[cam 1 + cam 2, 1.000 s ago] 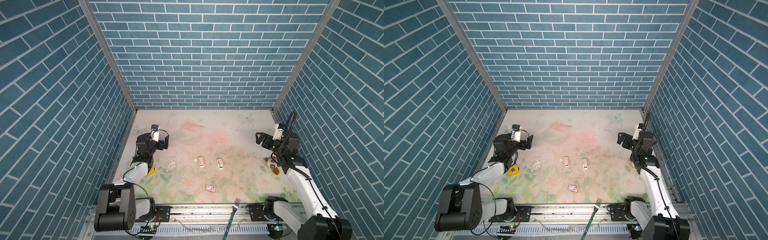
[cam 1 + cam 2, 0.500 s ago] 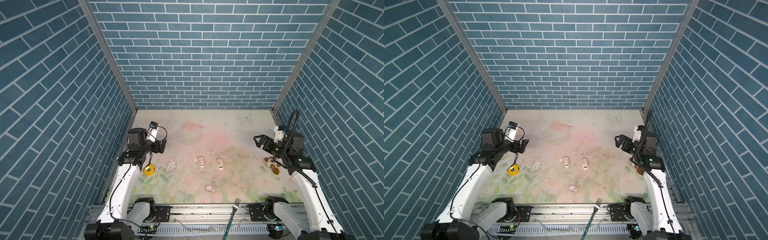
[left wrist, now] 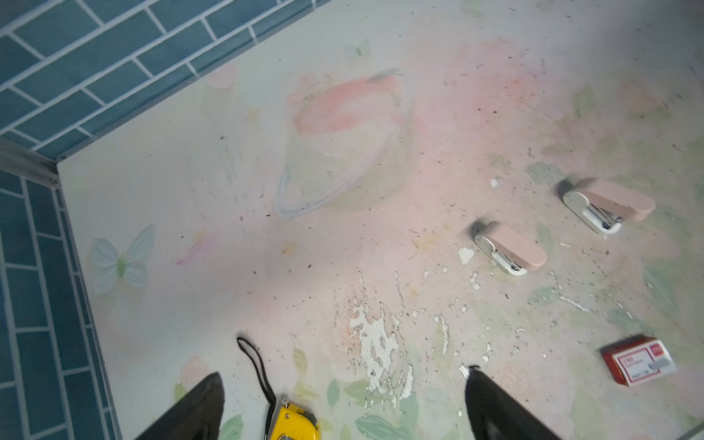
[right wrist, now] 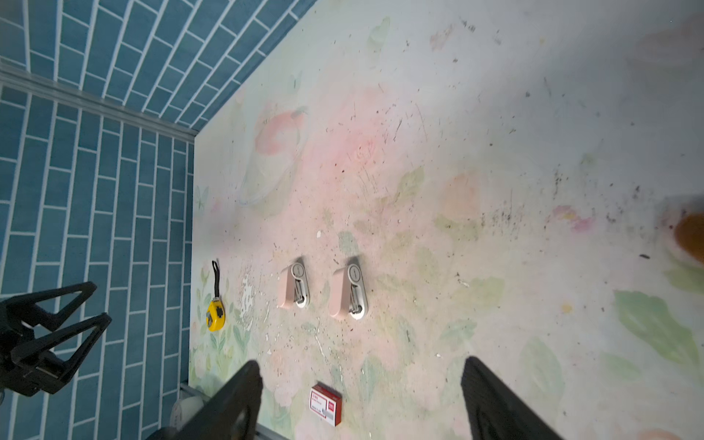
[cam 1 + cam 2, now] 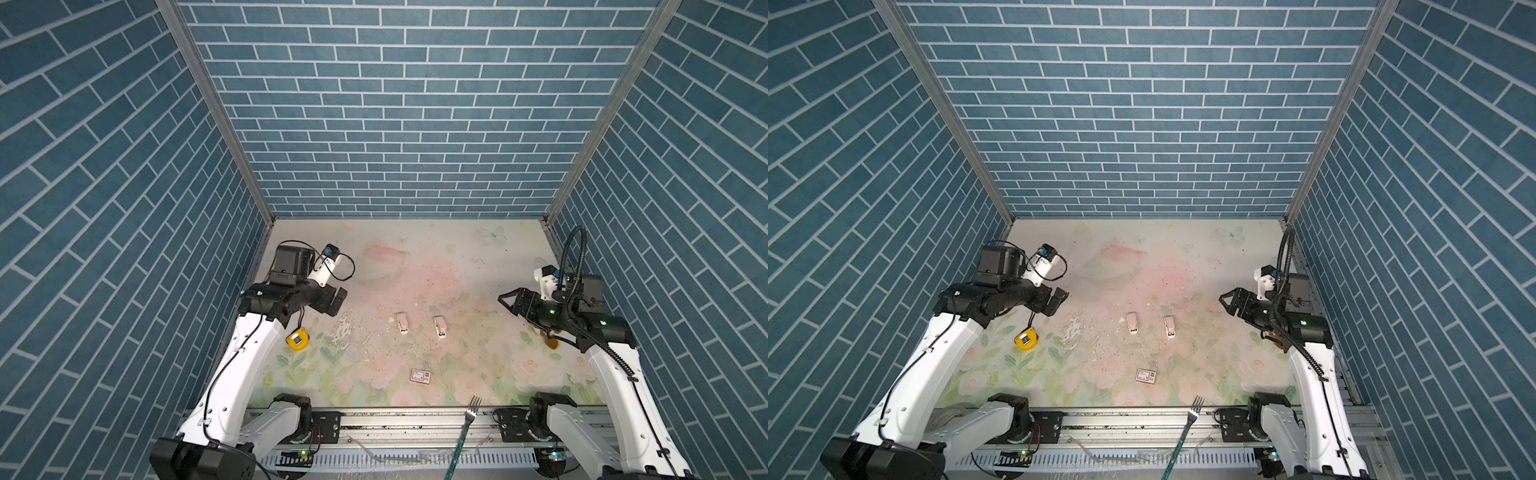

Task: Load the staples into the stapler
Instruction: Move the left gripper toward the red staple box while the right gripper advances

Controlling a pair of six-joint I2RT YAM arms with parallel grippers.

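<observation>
Robot test cell in a lab, not a lived-in room. 3 walls (image 5: 399, 124) are flat panels w/ printed blue brick, joined by bare alu. corner posts (image 5: 216, 112). The bench (image 5: 415, 257) has a worn floral print, flaking near the middle. 2 white-and-black arms (image 5: 245, 365) (image 5: 615, 374) are mounted on a metal rail (image 5: 395, 422) along the front edge, w/ loose cables and a lit circuit board (image 5: 303, 455). Mismatched props lie about: staplers (image 5: 402, 323), tape measure (image 5: 298, 339), fork (image 5: 471, 409).

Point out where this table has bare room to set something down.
Bare: the back right, between the back wall and the two staplers; the front left, between tape measure and staple box. Crowded: the middle around the staplers; a clear container sits back left.
</observation>
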